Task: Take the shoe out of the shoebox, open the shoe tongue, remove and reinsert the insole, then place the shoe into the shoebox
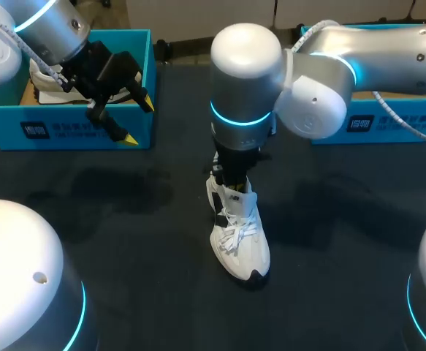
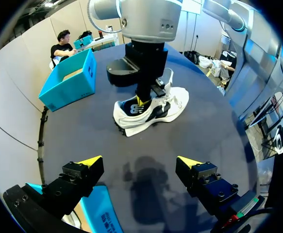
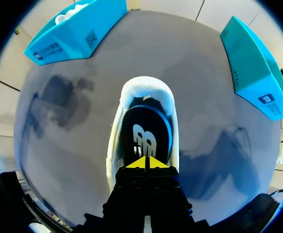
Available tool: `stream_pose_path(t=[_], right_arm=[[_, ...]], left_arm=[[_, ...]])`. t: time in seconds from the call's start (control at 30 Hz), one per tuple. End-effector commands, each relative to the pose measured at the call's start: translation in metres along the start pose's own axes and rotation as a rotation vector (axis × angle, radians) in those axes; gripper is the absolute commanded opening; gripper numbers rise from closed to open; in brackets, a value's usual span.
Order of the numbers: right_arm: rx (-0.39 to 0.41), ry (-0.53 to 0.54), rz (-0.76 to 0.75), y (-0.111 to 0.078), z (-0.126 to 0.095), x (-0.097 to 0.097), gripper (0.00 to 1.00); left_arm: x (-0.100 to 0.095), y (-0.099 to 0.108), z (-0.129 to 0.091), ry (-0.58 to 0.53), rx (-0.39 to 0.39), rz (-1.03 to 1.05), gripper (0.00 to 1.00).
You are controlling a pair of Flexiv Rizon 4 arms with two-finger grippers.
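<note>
Dark table point(image 1: 125, 219), central shoe point(image 1: 240, 245), right end effector point(image 3: 145, 161) closed in it, left end effector point(image 2: 139, 159) spread, empty

White shoe point(image 1: 242, 252), black trim, stands upright on its sole on the worktop point(image 1: 125, 219), laces point(image 1: 234, 234) loose, my right fingers point(image 3: 136, 164) at its opening. Dark insole point(image 3: 145, 136) with white logo lies inside, just ahead of those fingers. Open blue shoebox point(image 1: 88, 131) sits partly beneath my left fingers point(image 1: 130, 138).

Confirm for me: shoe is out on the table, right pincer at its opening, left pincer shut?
No: the left pincer is open, spread wide with nothing in it, per the left wrist view. The shoe is on the table, right pincer at its opening.
</note>
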State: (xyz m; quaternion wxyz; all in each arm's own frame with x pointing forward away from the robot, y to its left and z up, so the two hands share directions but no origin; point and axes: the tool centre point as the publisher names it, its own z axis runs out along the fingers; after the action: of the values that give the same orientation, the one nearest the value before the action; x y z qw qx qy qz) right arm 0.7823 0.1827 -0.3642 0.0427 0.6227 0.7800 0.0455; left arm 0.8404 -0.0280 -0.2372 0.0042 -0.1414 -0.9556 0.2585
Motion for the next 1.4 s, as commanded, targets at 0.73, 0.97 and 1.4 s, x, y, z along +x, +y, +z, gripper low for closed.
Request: stream_pose_path(t=[0.73, 0.97, 1.4], right_arm=[[-0.089, -0.123, -0.048, 0.02, 0.004, -0.005, 0.0], [-0.128, -0.203, -0.08, 0.033, 0.022, -0.011, 0.0], [-0.101, -0.142, -0.064, 0.032, 0.055, -0.014, 0.0]], left_arm=[[0.001, 0.0, 0.0, -0.001, -0.002, 0.0, 1.0], [0.001, 0.0, 0.0, -0.001, -0.002, 0.0, 1.0], [0.001, 0.0, 0.0, -0.001, -0.002, 0.0, 1.0]])
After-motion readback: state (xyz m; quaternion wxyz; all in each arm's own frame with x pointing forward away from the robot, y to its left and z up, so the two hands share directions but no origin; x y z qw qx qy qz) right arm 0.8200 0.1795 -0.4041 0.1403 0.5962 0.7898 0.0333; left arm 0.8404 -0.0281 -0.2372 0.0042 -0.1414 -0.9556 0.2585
